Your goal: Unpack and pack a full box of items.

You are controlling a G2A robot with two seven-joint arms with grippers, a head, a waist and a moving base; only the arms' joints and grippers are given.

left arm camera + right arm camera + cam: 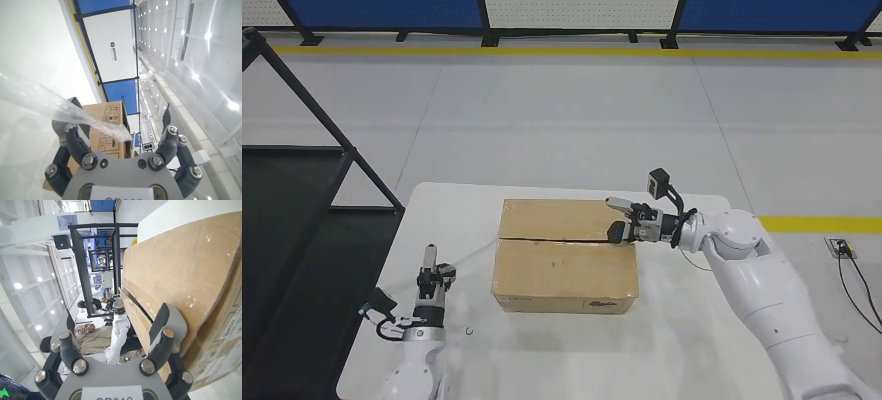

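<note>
Brown cardboard box [564, 258] sits mid white desk [672, 340], flaps shut, right gripper [618, 218] fingers spread at the seam [562, 240] end, likely to pry it, left gripper [434, 270] fingers released beside a clear tape strip [102, 126].

- Holds left gripper [431, 272] close in front of the body, pointing away from it, jaws spread wide.
- Carries left arm [412, 375] tucked behind that gripper, elbow probably folded but hard to judge.
- Has right arm [757, 285] stretched forward, wrist bent so right gripper [614, 219] points sideways.
- Shows those jaws wide apart, one finger [166, 321] farther out than its partner.
</note>
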